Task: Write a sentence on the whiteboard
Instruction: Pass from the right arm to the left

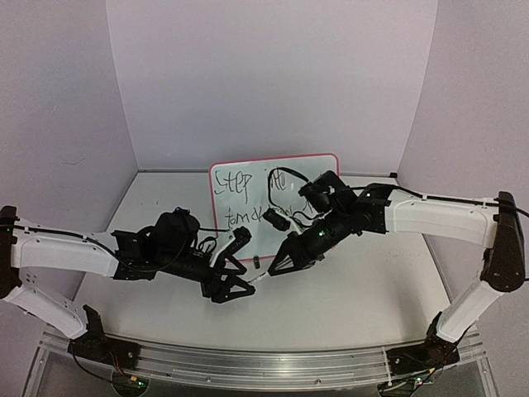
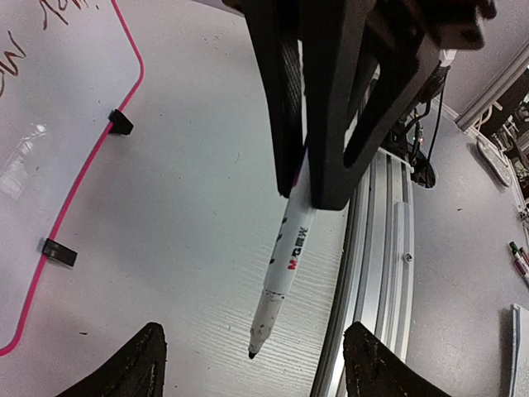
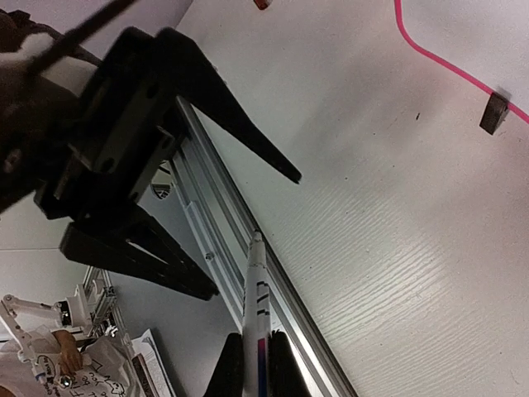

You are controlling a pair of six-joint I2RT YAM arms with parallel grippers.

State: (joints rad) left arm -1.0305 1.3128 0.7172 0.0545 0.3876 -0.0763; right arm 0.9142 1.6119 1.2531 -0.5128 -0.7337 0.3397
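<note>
**Marker clamped on the right, left jaws wide, board waiting at the back**

Down at the near edge, the aluminium rail (image 1: 264, 364) runs across the front of the table (image 1: 347, 306). Just beyond it, mid-table, the two tools meet nose to nose. The right gripper (image 3: 253, 351) is clenched tight on a white marker (image 2: 285, 260), fingers pinching the barrel, bare black tip pointing out toward the other arm. The left gripper (image 1: 235, 291) faces it with jaws spread wide and nothing in them. From the left wrist view the marker's tip sits in line with the gap between those two fingers, touching neither. Whether the tip is actually inside the gap or just short of it, I cannot tell. The marker hangs above the bare tabletop, off the board.

Further back stands the whiteboard (image 1: 310, 178), upright on the table with its pink-red border, behind both grippers. Two small black clips (image 2: 121, 122) sit on its lower long edge. The sentence (image 1: 235, 184) is on the left part of the board in two lines, the top one opening with "Step". The right part of the board is partly hidden by the right arm.
</note>
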